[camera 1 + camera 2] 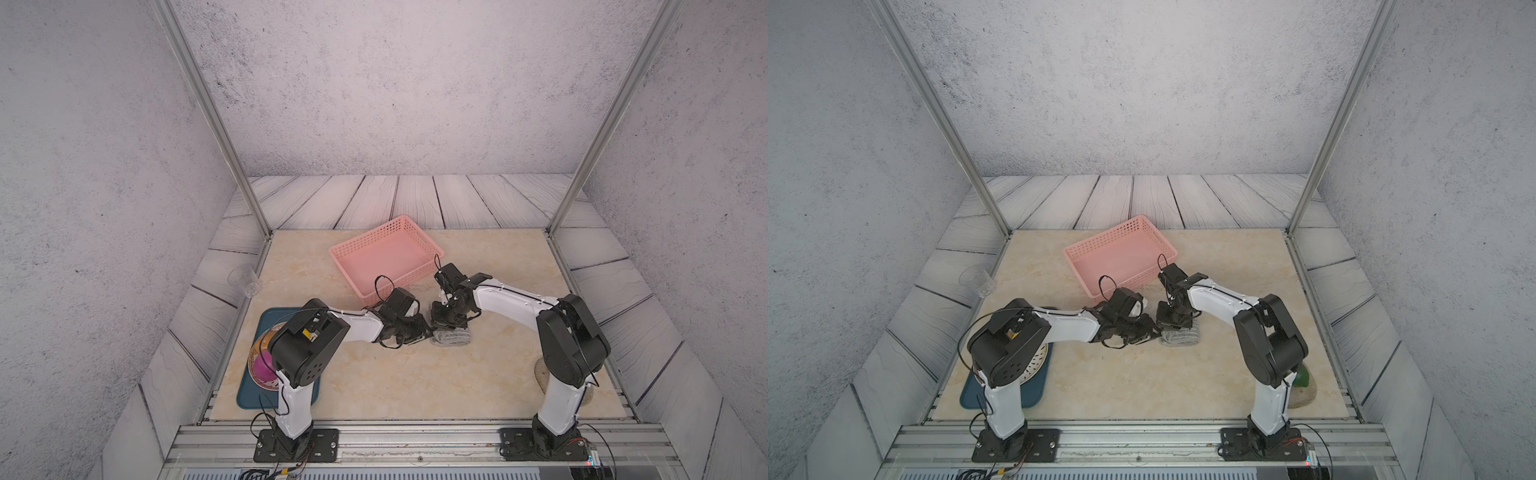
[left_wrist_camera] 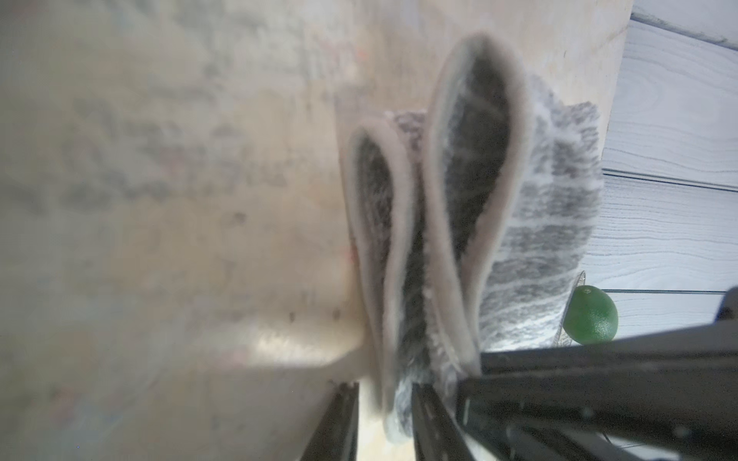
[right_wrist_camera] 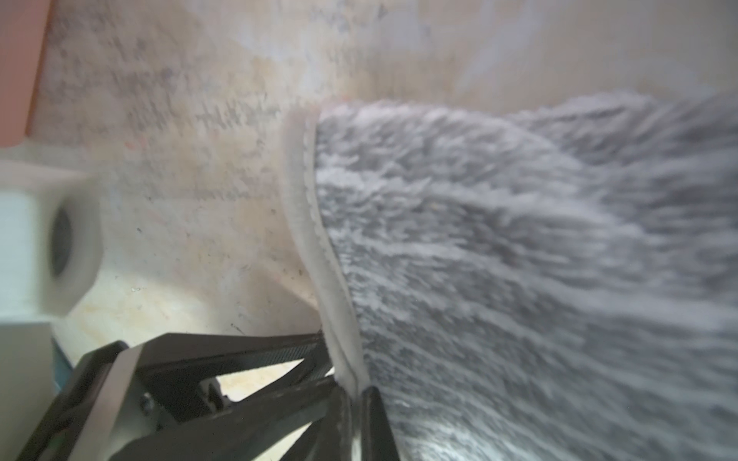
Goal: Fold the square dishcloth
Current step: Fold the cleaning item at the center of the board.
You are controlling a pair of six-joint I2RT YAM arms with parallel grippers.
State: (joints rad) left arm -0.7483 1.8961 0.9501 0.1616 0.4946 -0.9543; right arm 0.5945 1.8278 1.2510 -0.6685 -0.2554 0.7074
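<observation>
Lying folded on the bench just in front of the pink basket, the square dishcloth sat between both arms. The right gripper pinched its hem between closed fingers. The left gripper had its fingers narrowly apart around a folded edge. A blue tray held a plate with a purple object on it.

Grey speckled walls, pale plank floor, marble-look tabletop, perhaps stone.
</observation>
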